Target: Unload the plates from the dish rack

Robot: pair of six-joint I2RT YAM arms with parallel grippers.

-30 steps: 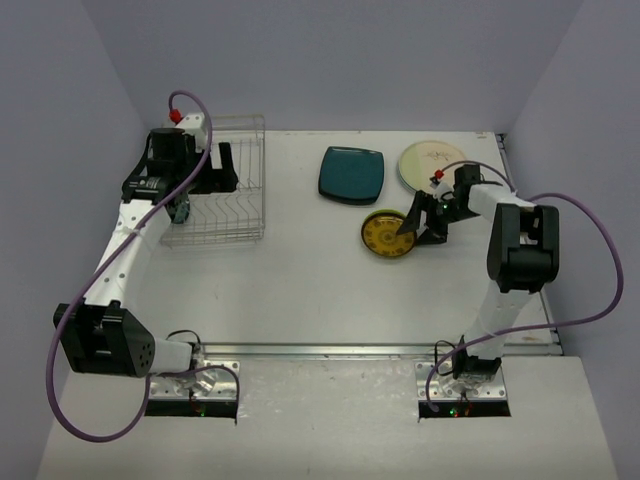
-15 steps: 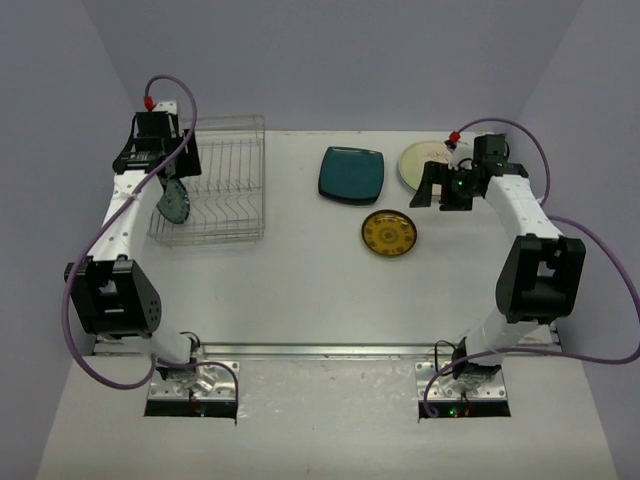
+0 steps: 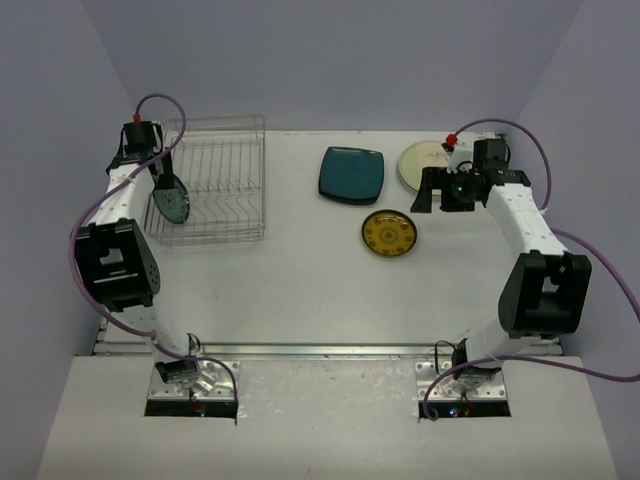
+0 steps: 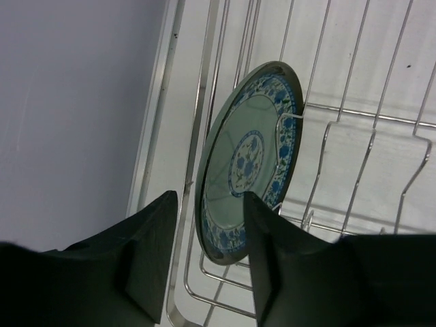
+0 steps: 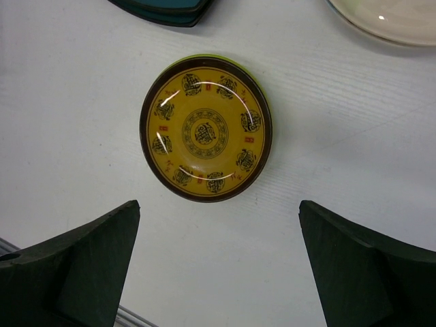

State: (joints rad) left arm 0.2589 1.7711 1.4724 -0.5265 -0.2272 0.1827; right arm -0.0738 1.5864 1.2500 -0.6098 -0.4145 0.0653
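At the left end of the dish rack (image 3: 220, 180) a blue-patterned plate (image 4: 248, 163) stands on edge, the left gripper (image 4: 208, 197) straddling its rim; whether it pinches, I cannot tell. A yellow plate (image 5: 206, 129), a teal plate (image 3: 351, 174) and a cream plate (image 3: 425, 163) lie on the table (image 3: 300, 290), with the right gripper (image 5: 218, 204) spread wide near the yellow plate.

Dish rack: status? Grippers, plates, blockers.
Left gripper closing, straddling rim of blue-patterned plate in dish rack. Right gripper open, empty, above yellow plate. One slot wire crosses the racked plate's face.

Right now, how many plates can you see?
4: a blue-patterned round plate standing in the wire rack; a teal square plate, cream round plate and yellow round plate on the table.
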